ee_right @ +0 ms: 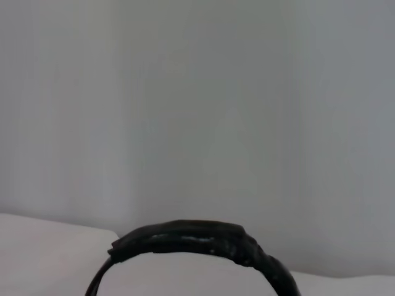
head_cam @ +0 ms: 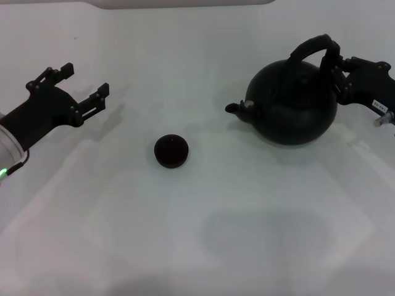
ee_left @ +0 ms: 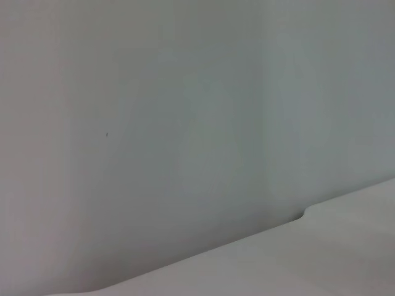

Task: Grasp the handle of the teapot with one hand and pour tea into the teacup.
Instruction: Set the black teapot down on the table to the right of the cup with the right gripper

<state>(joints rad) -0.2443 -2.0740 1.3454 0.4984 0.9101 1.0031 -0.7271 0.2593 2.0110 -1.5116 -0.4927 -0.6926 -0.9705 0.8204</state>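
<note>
Right gripper point(head_cam: 336, 65) fingers pinch the handle point(head_cam: 311, 46) to set the teapot point(head_cam: 291, 102) down on the table; left gripper point(head_cam: 77, 83) idles, fingers spread.

White table point(head_cam: 203, 55) carrying two objects. A large round black teapot point(head_cam: 292, 102) stands at the right rear, its spout pointing left. A small black teacup point(head_cam: 171, 151) stands near the centre, well apart from the teapot, to the left of its spout and closer to the front edge.
</note>
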